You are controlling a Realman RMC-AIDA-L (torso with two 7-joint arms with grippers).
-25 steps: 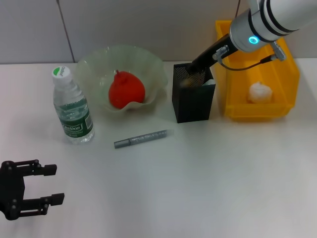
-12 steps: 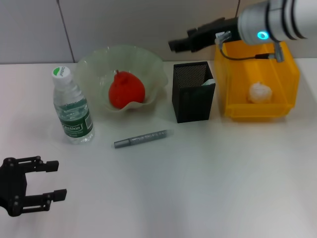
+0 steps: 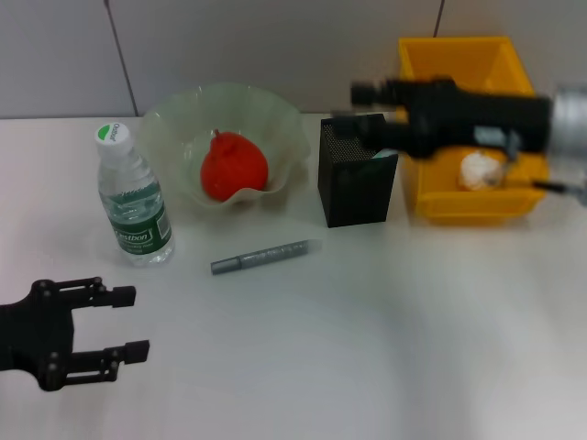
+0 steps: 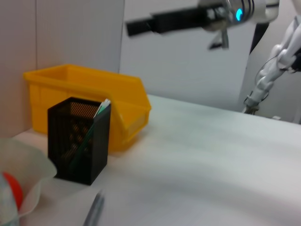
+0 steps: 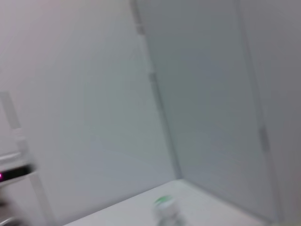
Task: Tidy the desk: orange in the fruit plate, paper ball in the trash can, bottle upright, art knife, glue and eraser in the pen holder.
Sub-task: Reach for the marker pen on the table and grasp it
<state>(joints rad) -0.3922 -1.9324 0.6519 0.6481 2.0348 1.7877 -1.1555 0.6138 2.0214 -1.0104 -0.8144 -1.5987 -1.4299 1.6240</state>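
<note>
- We find the left gripper (image 3: pixel 115 334) low at the near left edge of the white desk (image 3: pixel 385 330), its two black fingers spread apart with nothing between them and touching none of the desk items.
- The right gripper (image 3: pixel 371 110) hangs in the air over the pen holder (image 3: pixel 357 183); it is smeared with motion, we make out two dark prongs one above the other with a gap between them, and we see nothing held there.
- The left wrist view catches that right arm (image 4: pixel 188 19) well above the desk, clear of everything.
- The orange (image 3: pixel 235 165) sits inside the fruit plate (image 3: pixel 174 115).
- The paper ball (image 3: pixel 481 170) lies in the trash can (image 3: pixel 463 55), just right of the pen holder.
- The bottle (image 3: pixel 132 199) stands upright, left of the fruit plate.
- A grey pen-shaped tool (image 3: pixel 262 257) lies flat on the desk, in front of the plate and the holder, apart from both.
- In the pen holder we spot a pale item leaning at the rim (image 4: pixel 101 107); what else lies within, we cannot tell.
</note>
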